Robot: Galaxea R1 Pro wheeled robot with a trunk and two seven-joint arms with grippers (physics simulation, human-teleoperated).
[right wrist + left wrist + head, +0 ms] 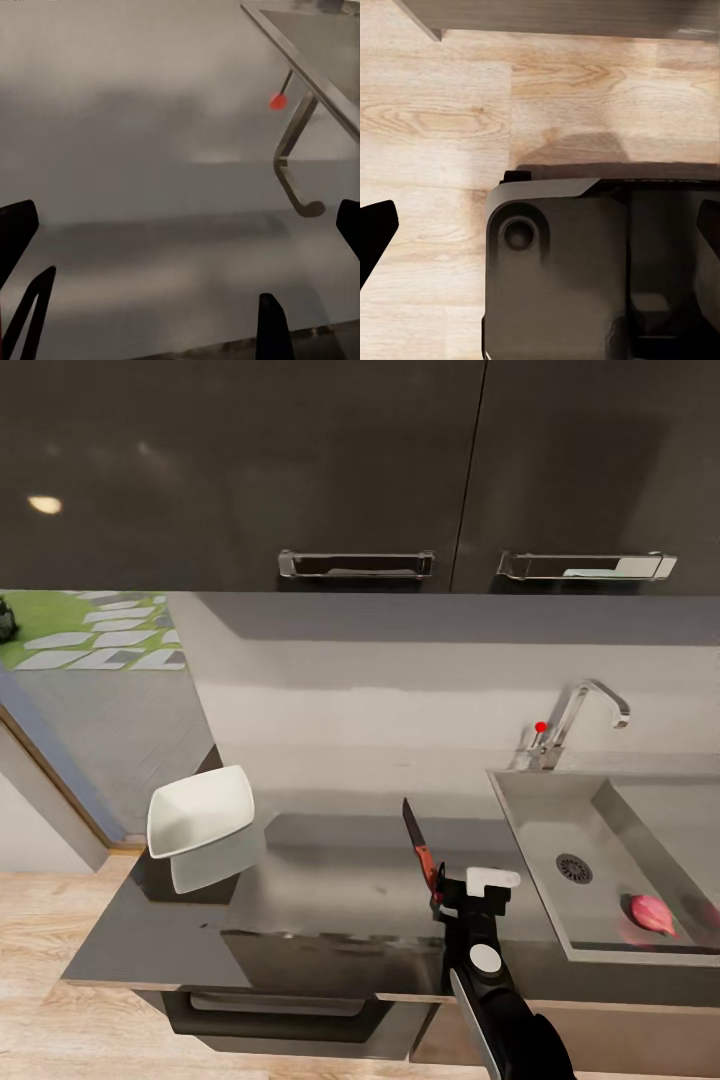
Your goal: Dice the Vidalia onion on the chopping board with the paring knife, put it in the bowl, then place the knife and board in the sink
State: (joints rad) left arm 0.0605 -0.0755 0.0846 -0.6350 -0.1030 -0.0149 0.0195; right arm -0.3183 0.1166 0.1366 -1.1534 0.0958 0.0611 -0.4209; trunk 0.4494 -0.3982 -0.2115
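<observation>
The pinkish Vidalia onion (650,913) lies in the steel sink (530,830), near its front wall and right of the drain. On the grey countertop (300,850) lies the paring knife (421,848), dark blade pointing away, red handle toward me. My right gripper (462,888) sits just right of the handle's end; in the right wrist view its fingertips (16,232) stand wide apart with nothing between them, so it is open. The white bowl (200,810) stands at the countertop's left end. My left gripper (544,229) hangs open over the wooden floor. The chopping board is out of view.
The chrome tap (585,710) with its red knob (541,727) rises behind the sink, and shows as the tap (292,172) in the right wrist view. Dark upper cabinets with bar handles (355,563) hang overhead. The countertop ends at the left beside an open doorway.
</observation>
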